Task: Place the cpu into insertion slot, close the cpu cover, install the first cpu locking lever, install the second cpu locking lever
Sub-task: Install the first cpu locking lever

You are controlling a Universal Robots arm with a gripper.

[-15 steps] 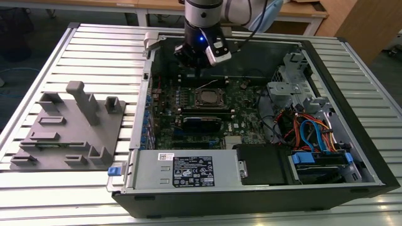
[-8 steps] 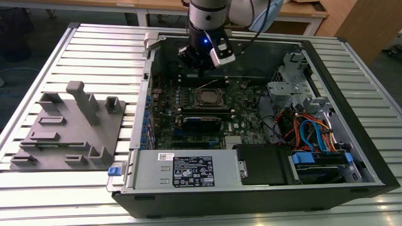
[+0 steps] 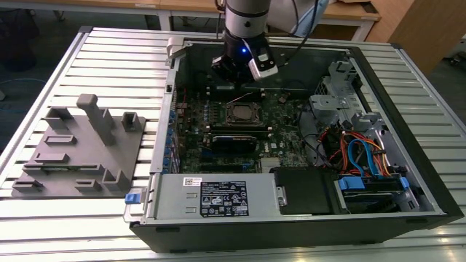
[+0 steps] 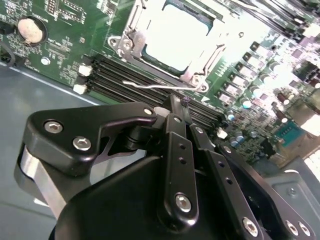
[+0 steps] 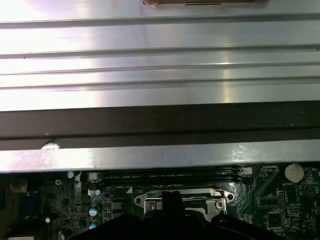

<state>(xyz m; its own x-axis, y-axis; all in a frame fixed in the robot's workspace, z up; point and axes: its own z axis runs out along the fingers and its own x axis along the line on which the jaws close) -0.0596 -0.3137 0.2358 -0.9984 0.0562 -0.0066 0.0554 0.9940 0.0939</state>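
Observation:
The insertion slot [image 3: 243, 113] sits mid-board inside the open computer case. In the second wrist view the cpu [image 4: 170, 32] lies in it, a pale square seen through the window of the cpu cover [image 4: 199, 70], which lies flat over the socket. A thin wire locking lever [image 4: 150, 86] stands out from the socket's side over the memory slots [image 4: 120, 75], not latched. My gripper [image 3: 234, 81] hovers just behind the socket, above the board. Its black fingers [image 4: 172, 125] are shut together with nothing between them, and the socket [image 5: 180, 199] lies right past their tips.
A grey parts fixture [image 3: 80, 147] lies on the slatted table at the exterior view's left. Inside the case are a black card [image 3: 233, 143], the power supply [image 3: 218, 197] and a drive cage with cables [image 3: 364, 155]. The case wall [image 5: 160, 125] rises close behind the gripper.

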